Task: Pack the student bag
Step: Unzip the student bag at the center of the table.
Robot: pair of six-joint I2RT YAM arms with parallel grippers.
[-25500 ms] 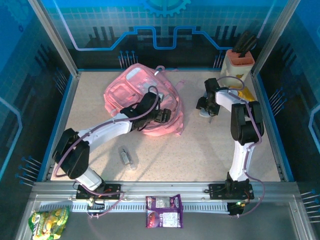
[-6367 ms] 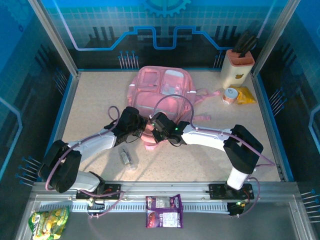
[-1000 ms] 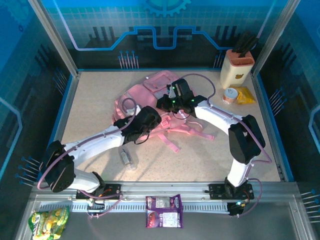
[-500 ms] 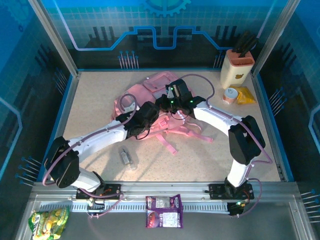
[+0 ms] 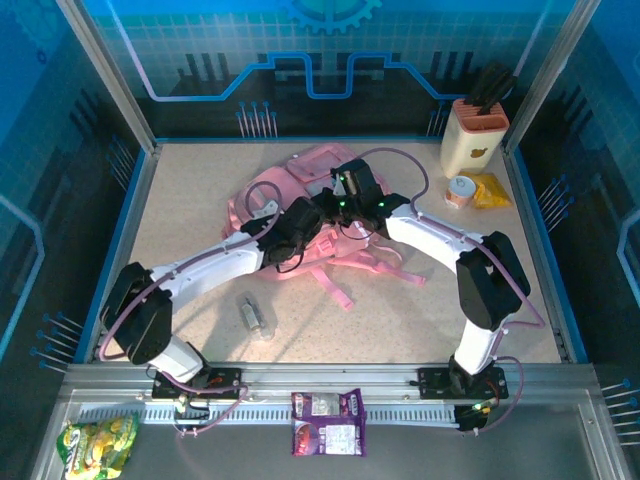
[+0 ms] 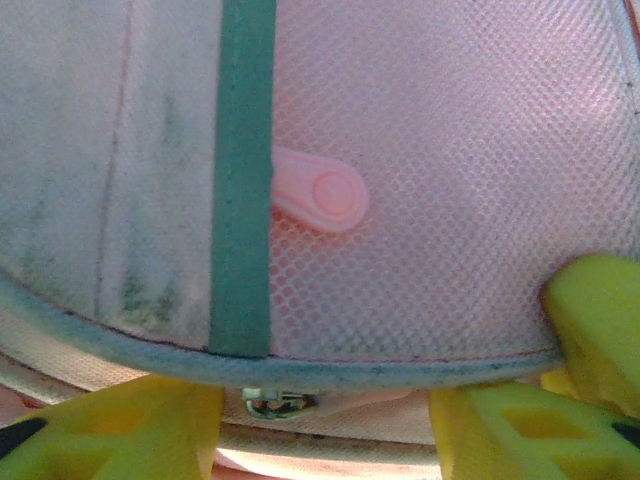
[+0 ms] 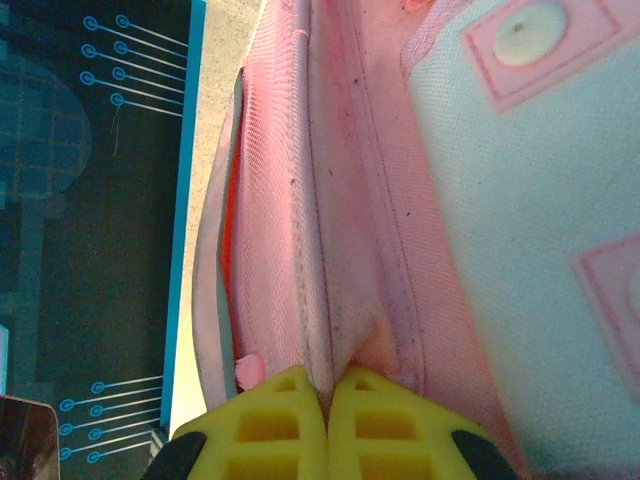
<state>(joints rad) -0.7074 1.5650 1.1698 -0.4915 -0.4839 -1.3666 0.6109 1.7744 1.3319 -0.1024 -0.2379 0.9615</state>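
Student bag (image 5: pixel 308 165): pink, slumped on the far middle of the table, both arms reaching onto it. Right gripper (image 7: pixel 325 398): yellow fingers pinched tight together on a fold of the bag's pink seam fabric. Left gripper (image 6: pixel 325 425): jaws spread wide, close against the bag's mesh pocket and its grey-green rim.

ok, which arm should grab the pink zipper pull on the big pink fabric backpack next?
Left, probably. The left gripper is open with the pink zipper pull just ahead of it; the right gripper is shut on a seam of the pink fabric backpack.
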